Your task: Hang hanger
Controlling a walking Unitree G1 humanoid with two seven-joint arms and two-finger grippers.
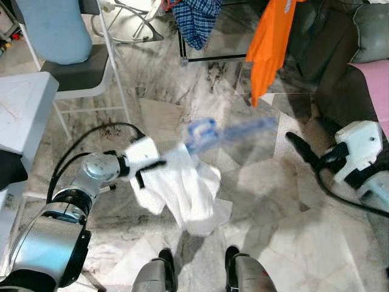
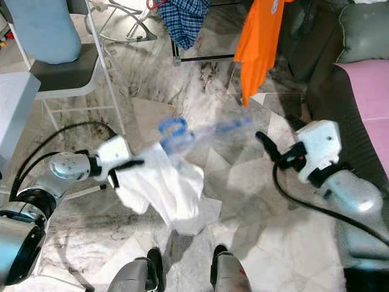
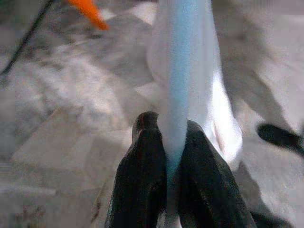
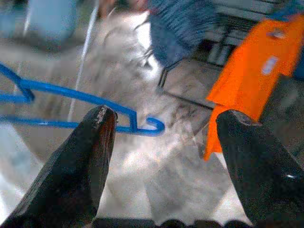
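The left gripper (image 1: 159, 165) is held out over the marble floor (image 1: 279, 213), its jaws clenched on a blue hanger (image 1: 228, 132) that carries a white garment (image 1: 182, 188). In the left wrist view the two black fingers (image 3: 142, 175) press against either side of the hanger's blue bar, with the white cloth draped over it beyond them. The hanger is blurred in both eye views; it extends from the left gripper toward the robot's right, in the air above the floor, with its looped part near the top of the garment and its far end reaching toward the right gripper (image 2: 262, 141).

The right gripper is held forward on the robot's right, apart from the hanger, its jaws released and spread wide. In the right wrist view its two fingers (image 4: 90, 156) stand far apart, and the hanger's blue wire end shows between and beyond them without touching either one.

Ahead of the robot an orange shirt (image 1: 270, 42) hangs down, and beside it, toward the robot's left, a blue checked garment (image 1: 197, 18) hangs on a dark rack (image 1: 209, 58). A white folding chair (image 1: 79, 73) with a light blue cushion (image 1: 51, 27) stands to the front left, next to a pale tabletop (image 1: 21, 103). A dark sofa (image 2: 328, 91) with a pink cover (image 2: 368, 97) is on the right. The robot's two feet (image 1: 200, 271) show at the lower edge.
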